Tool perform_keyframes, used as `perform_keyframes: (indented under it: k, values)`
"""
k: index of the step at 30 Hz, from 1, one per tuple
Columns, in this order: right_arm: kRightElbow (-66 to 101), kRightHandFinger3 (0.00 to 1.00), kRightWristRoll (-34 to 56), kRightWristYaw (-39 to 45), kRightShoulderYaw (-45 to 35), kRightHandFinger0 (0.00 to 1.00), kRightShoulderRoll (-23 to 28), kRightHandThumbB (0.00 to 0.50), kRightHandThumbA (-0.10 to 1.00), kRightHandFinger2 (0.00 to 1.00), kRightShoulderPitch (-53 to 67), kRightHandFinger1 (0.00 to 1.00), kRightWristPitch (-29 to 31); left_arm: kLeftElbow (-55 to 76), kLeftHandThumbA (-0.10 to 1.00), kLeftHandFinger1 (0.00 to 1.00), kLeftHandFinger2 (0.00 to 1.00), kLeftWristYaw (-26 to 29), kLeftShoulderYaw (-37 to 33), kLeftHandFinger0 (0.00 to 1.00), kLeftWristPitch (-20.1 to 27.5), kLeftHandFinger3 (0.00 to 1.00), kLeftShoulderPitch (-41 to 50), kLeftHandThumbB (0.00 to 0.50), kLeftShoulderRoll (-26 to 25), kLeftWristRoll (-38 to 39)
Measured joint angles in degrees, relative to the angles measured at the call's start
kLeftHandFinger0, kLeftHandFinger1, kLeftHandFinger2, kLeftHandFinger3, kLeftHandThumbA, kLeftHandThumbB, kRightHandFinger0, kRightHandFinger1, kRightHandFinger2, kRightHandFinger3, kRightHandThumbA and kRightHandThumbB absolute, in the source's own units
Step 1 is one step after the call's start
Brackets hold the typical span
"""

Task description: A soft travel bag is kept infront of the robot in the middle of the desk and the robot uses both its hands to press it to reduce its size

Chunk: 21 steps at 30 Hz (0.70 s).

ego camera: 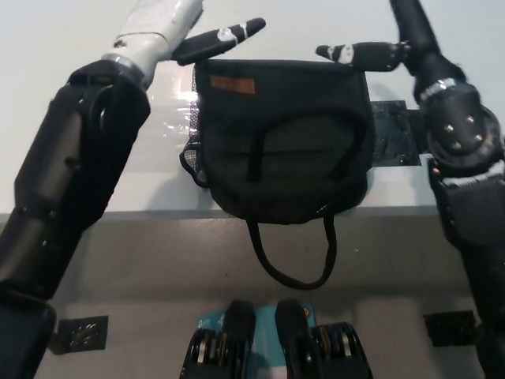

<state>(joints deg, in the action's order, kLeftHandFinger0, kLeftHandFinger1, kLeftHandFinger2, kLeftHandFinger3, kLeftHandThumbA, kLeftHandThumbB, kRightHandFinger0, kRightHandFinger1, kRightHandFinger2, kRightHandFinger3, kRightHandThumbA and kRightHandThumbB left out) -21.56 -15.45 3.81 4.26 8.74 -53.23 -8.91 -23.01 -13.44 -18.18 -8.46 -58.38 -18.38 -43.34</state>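
Head view: a strap loop (293, 257) of the black soft travel bag (284, 142) hangs over the near edge of the white counter (63, 95). The bag lies flat at the counter's middle, carry handle on top, with an orange label (233, 85) near its far left corner. Black tape (397, 134) shows just beside its right side. At the far edge, the left robot hand (217, 41) reaches in from the left and the right robot hand (359, 54) from the right, fingers extended and apart, holding nothing; contact with the bag cannot be determined.
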Motion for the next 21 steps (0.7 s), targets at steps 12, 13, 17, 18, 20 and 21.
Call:
perform_keyframes:
  k: [12, 13, 17, 18, 20, 21]
  values:
    - [-17.1, 1.00, -0.6, -2.1, 2.2, 1.00, -3.3, 0.236, 1.00, 1.00, -5.4, 1.00, 1.8, -17.0, 1.00, 1.00, 1.00, 2.5, -6.6, 1.00, -0.2, 1.00, -4.9, 0.177, 4.5, -3.2]
    - [-18.0, 1.00, -0.7, -2.3, 2.6, 1.00, -3.3, 0.255, 1.00, 1.00, -5.4, 1.00, 2.2, -17.7, 1.00, 1.00, 1.00, 2.6, -6.9, 1.00, -0.3, 1.00, -5.0, 0.168, 4.9, -3.3]
    - [-21.8, 1.00, -1.1, -3.4, 3.6, 1.00, -3.5, 0.259, 1.00, 1.00, -5.7, 1.00, 3.6, -19.4, 1.00, 1.00, 1.00, 2.9, -8.2, 1.00, -0.8, 1.00, -5.4, 0.122, 6.4, -3.8]
    - [-22.9, 1.00, -1.1, -3.8, 3.8, 1.00, -3.6, 0.251, 1.00, 1.00, -5.8, 1.00, 4.0, -19.7, 1.00, 1.00, 1.00, 3.0, -8.9, 1.00, -0.9, 1.00, -5.6, 0.119, 6.7, -4.1]
    - [-23.8, 1.00, -1.2, -4.3, 4.2, 1.00, -3.8, 0.246, 1.00, 1.00, -5.7, 1.00, 4.6, -19.9, 1.00, 1.00, 1.00, 3.1, -9.7, 1.00, -1.1, 1.00, -5.7, 0.107, 7.0, -4.5]
    - [-24.0, 1.00, -1.2, -4.5, 4.3, 1.00, -3.9, 0.246, 1.00, 1.00, -5.7, 1.00, 4.9, -20.0, 1.00, 1.00, 1.00, 3.2, -10.0, 1.00, -1.1, 1.00, -5.8, 0.097, 7.2, -4.6]
